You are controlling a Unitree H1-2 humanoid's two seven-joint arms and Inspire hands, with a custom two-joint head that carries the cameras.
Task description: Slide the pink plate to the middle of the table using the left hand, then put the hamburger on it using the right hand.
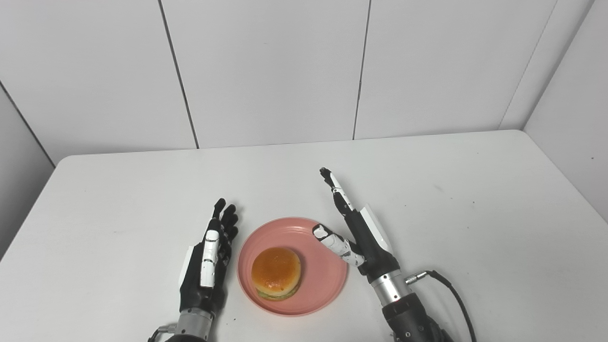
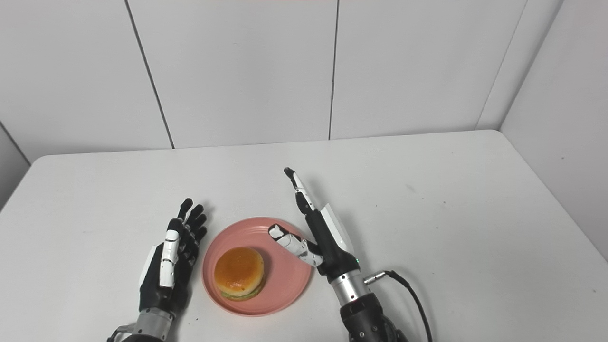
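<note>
White table [image 1: 475, 190] | round-bunned hamburger [image 1: 276, 273] sat on pink round plate [image 1: 323, 280] | our left hand [image 1: 209, 259] at 9 o'clock and right hand [image 1: 358, 232] at 3, both released, fingers spread | risk we judged: right thumb over rim could nudge plate.

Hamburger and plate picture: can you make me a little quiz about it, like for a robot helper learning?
1. True or false: the round golden-bun hamburger lies on the round pink plate.
2. Which hand has its thumb above the plate's rim? A. left hand B. right hand
3. Fill in: both hands hold ____.

Key: 1 true. 2 B. 3 nothing; the fingers are spread apart, and each hand sits beside the plate on the white table.
</note>
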